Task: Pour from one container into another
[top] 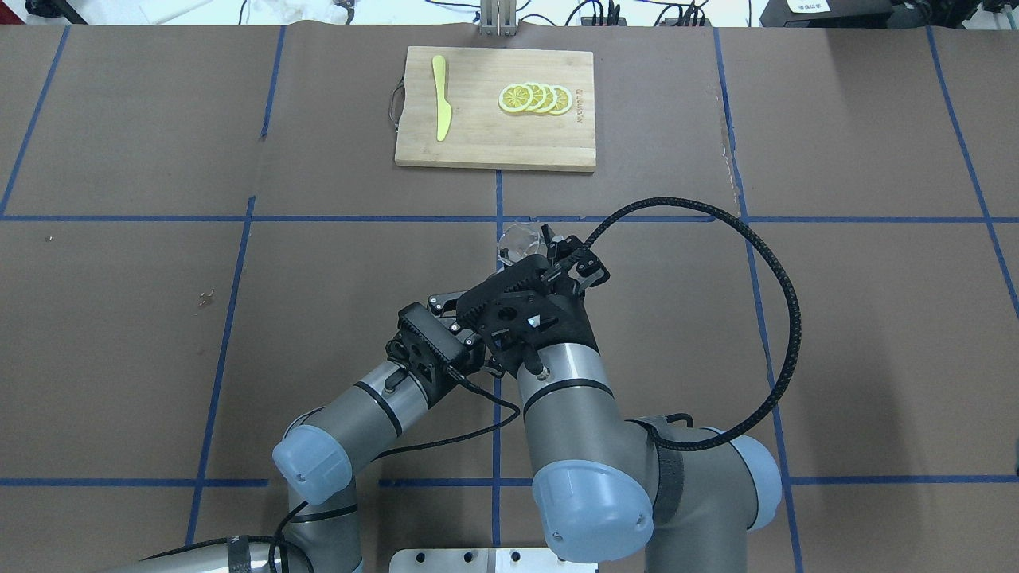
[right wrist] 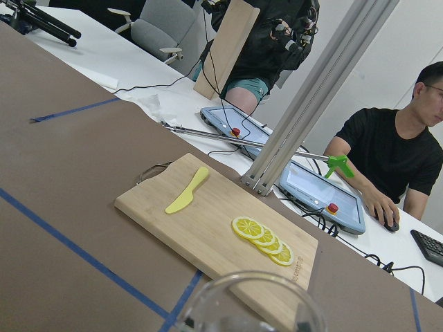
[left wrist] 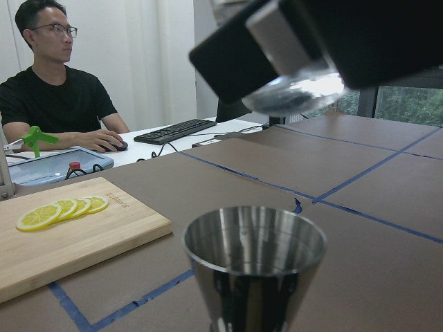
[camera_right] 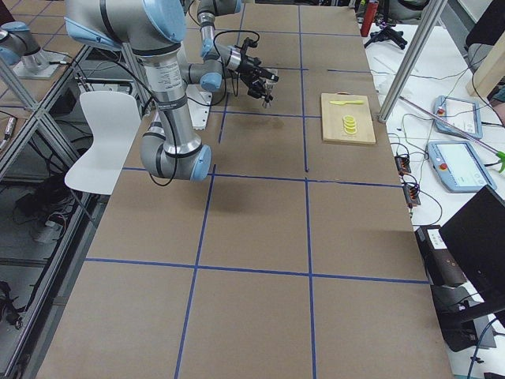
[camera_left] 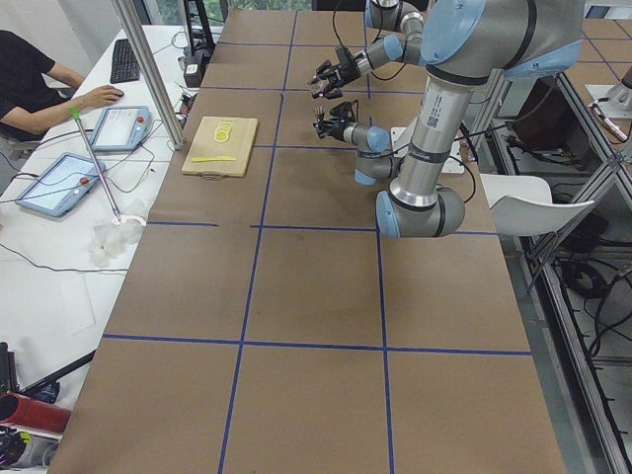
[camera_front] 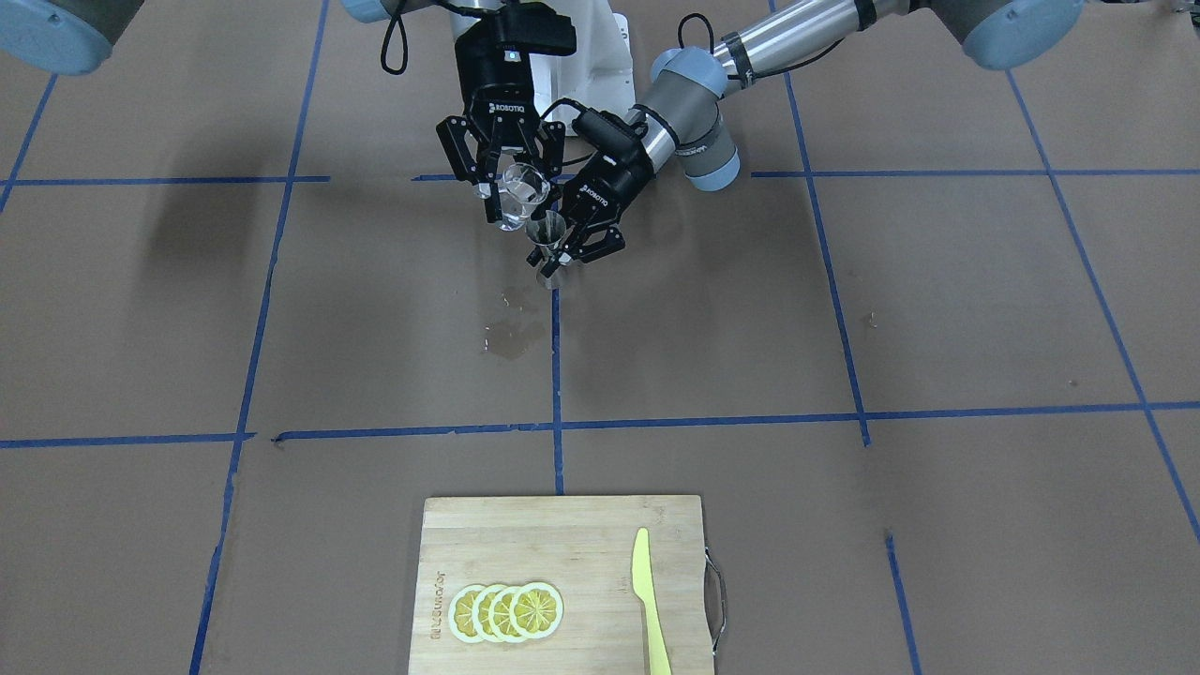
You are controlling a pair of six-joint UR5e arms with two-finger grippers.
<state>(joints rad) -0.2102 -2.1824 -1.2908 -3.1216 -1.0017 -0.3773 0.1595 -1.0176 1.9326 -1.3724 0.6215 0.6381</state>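
My right gripper (camera_front: 514,202) is shut on the small clear glass cup (camera_front: 525,187) and holds it tilted above the table. Just below and beside the cup is the steel hourglass jigger (camera_front: 548,246), upright, with my left gripper (camera_front: 564,255) shut on its waist. In the left wrist view the jigger's open top (left wrist: 255,242) is close in front, and the cup (left wrist: 297,90) hangs above it between the right gripper's dark fingers (left wrist: 235,62). The cup's rim (right wrist: 249,304) fills the bottom of the right wrist view. In the overhead view the cup (top: 517,243) shows, while the jigger is hidden under the right wrist.
A wet patch (camera_front: 511,333) lies on the brown table below the grippers. A wooden cutting board (camera_front: 562,539) on the operators' side carries several lemon slices (camera_front: 506,611) and a yellow knife (camera_front: 649,600). An operator (left wrist: 52,90) sits beyond the table's edge.
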